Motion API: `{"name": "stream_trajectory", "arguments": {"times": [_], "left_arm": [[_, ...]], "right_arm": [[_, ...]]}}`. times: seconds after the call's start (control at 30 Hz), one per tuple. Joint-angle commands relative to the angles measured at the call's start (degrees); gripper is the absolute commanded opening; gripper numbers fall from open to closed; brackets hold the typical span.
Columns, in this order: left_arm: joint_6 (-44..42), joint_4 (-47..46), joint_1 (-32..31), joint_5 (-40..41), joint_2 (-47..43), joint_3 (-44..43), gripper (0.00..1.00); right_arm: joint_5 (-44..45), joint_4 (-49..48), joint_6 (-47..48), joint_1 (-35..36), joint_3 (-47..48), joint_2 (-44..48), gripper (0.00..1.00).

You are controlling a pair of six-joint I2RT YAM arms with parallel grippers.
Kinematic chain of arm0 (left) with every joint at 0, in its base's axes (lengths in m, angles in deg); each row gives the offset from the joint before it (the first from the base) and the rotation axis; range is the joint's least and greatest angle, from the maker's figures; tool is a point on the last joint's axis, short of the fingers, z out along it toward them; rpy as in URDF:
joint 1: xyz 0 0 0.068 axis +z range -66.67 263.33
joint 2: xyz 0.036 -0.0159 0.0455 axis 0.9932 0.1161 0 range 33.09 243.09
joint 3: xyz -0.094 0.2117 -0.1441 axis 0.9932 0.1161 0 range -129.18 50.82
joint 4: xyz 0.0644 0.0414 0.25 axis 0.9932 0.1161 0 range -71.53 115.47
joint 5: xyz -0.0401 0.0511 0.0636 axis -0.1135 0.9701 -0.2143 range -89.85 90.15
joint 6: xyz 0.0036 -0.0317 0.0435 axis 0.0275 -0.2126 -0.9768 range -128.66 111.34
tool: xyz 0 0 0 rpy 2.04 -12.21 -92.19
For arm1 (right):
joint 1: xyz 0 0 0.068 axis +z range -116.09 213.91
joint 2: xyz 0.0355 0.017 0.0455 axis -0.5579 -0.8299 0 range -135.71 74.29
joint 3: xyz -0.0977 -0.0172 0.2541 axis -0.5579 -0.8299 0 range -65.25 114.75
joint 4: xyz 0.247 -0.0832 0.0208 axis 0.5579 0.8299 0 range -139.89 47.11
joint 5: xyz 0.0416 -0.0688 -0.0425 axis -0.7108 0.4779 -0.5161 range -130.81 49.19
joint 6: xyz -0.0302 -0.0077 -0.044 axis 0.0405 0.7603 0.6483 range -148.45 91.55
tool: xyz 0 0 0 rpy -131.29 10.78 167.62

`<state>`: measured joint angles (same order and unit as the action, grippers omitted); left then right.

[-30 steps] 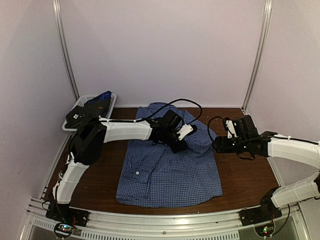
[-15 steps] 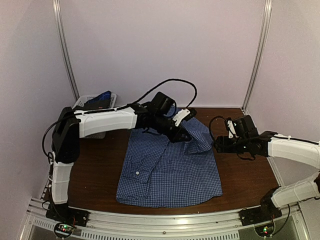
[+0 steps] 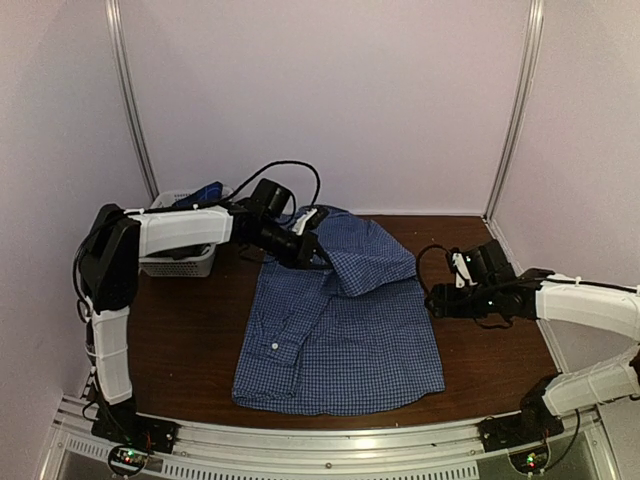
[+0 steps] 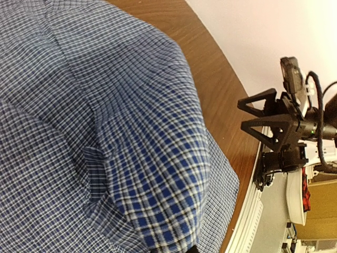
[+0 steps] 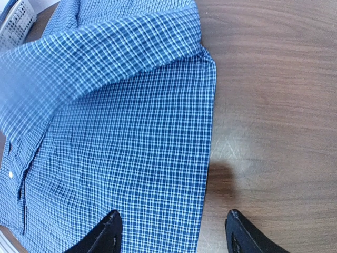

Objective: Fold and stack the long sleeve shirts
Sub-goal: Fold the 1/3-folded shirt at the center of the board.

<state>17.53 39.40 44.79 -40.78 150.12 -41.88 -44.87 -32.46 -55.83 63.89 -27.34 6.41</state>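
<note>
Overhead view of a blue-and-white checked long sleeve shirt (image 3: 340, 340) lying flat at the centre of the brown wooden bench (image 3: 490, 350), its hem toward 6 o'clock and its upper part toward 12 o'clock. A small white button (image 3: 274, 346) shows on the cuff at the shirt's 9 o'clock side.

The left arm reaches across from 9 o'clock. The left end effector (image 3: 308, 242) sits at about 11 o'clock of the shirt, its fingers together and clamped on the checked cloth. From that grip a raised flap of fabric (image 3: 370, 262) slopes down toward 2 o'clock and lies over the shirt's upper part. In the left wrist view this lifted cloth fills most of the frame, with bare bench beyond it.

The right end effector (image 3: 436, 298) is at 3 o'clock of the shirt, just beside its edge, fingers apart and holding nothing. In the right wrist view one fingertip stands over the cloth and the other over bare wood, with the shirt's straight side edge between them. Neither touches the surface.

A white plastic lattice basket (image 3: 182, 264) stands at 10 o'clock on the bench, partly behind the left arm. It holds a dark blue item (image 3: 205, 192) whose kind cannot be made out.
</note>
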Motion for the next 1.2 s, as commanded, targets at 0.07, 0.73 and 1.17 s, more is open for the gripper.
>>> {"name": "stream_trajectory", "arguments": {"times": [0.07, 0.73, 1.17], "left_arm": [[4.3, -1.6, 2.4, 4.9, -3.4, 3.0, 0.00], [4.4, -1.9, 8.2, 20.5, -4.5, -6.0, 0.00], [4.1, -3.7, 8.2, 18.1, -1.4, -10.7, 0.00]], "right_arm": [[-1.1, 1.5, -3.3, 2.5, -3.4, 0.8, 0.68], [0.1, 6.0, -14.2, 11.4, -10.2, 2.1, 0.54], [0.3, 10.1, -23.9, 17.6, -15.9, 8.1, 0.45]]}}
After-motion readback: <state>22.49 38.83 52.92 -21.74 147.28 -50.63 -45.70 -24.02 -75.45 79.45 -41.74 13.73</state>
